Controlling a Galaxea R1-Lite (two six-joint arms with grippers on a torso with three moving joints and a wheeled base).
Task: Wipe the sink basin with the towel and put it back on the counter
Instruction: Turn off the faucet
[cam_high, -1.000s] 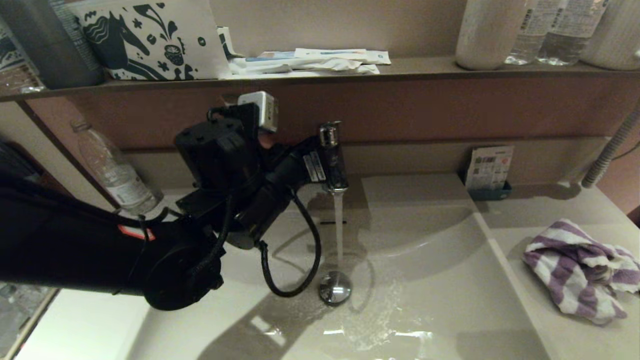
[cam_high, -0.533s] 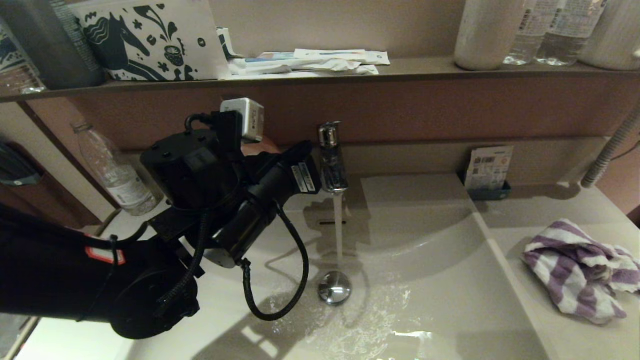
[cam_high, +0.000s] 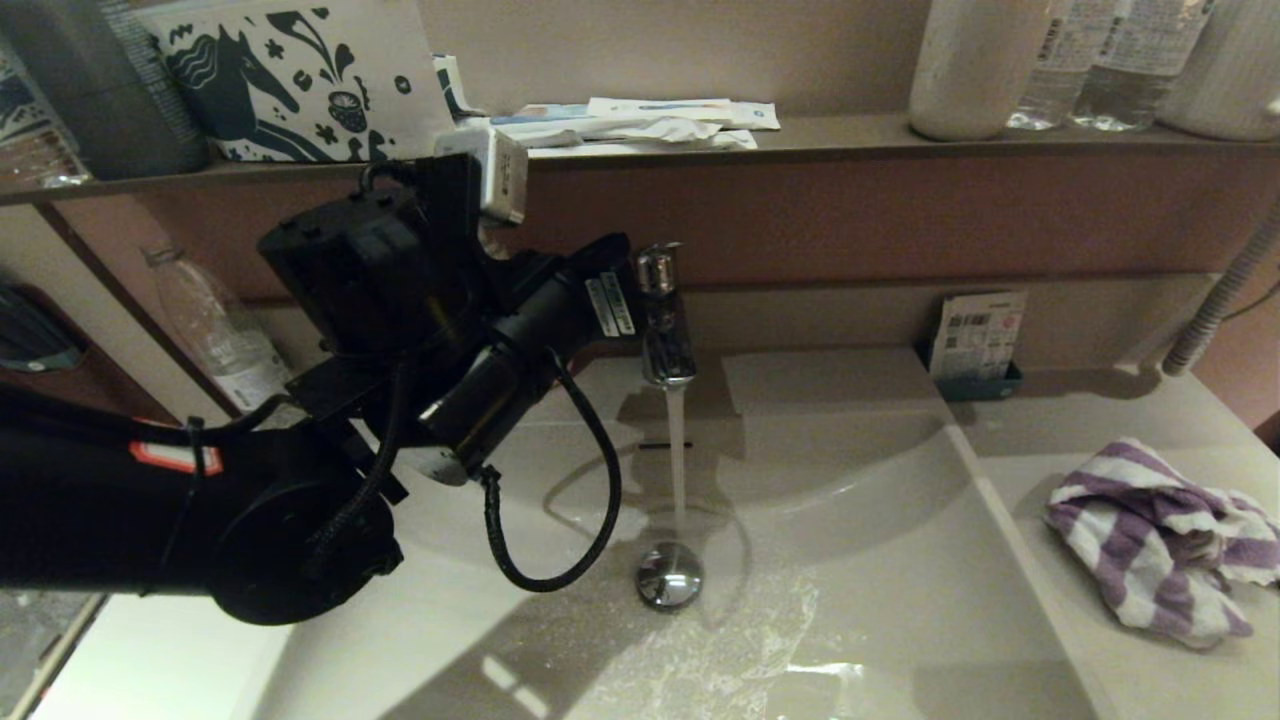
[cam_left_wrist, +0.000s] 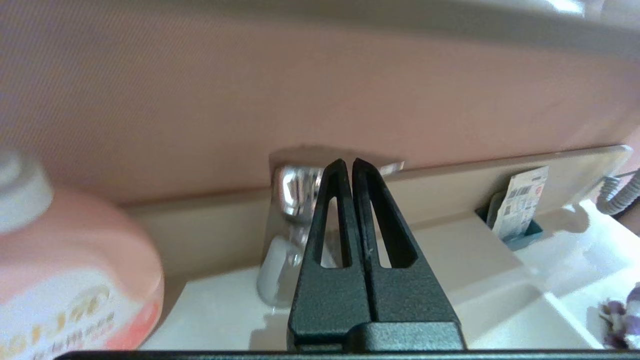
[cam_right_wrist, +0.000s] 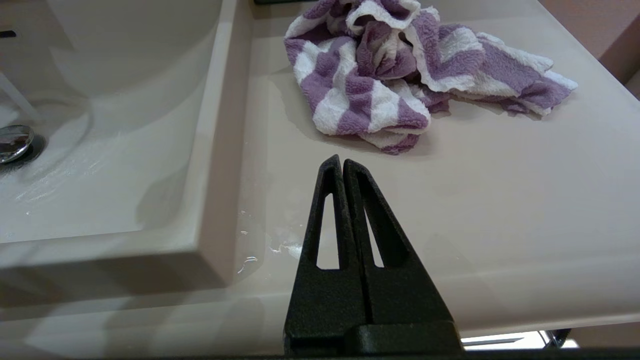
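The sink basin (cam_high: 880, 560) is wet, and water runs from the chrome faucet (cam_high: 665, 320) onto it beside the round drain plug (cam_high: 670, 577). My left gripper (cam_high: 628, 290) is shut and empty, raised beside the top of the faucet (cam_left_wrist: 295, 190); its tips (cam_left_wrist: 348, 162) sit just in front of it. The purple-and-white striped towel (cam_high: 1160, 540) lies crumpled on the counter (cam_high: 1080, 420) right of the basin. My right gripper (cam_right_wrist: 338, 161) is shut and empty, low over the counter (cam_right_wrist: 500, 190), a short way short of the towel (cam_right_wrist: 400, 75); the head view does not show it.
A brown shelf (cam_high: 850, 135) above holds paper packets (cam_high: 640, 118), a patterned pouch (cam_high: 300, 75) and bottles (cam_high: 1100, 60). A plastic bottle (cam_high: 225, 340) stands at the back left, a card holder (cam_high: 980, 340) at the back right, a hose (cam_high: 1220, 300) far right. A pink bottle (cam_left_wrist: 75, 270) is close to my left wrist.
My left arm has pulled slightly left from the faucet and then risen, so the gripper now sits level with the faucet's top. Water keeps running. The towel has not moved.
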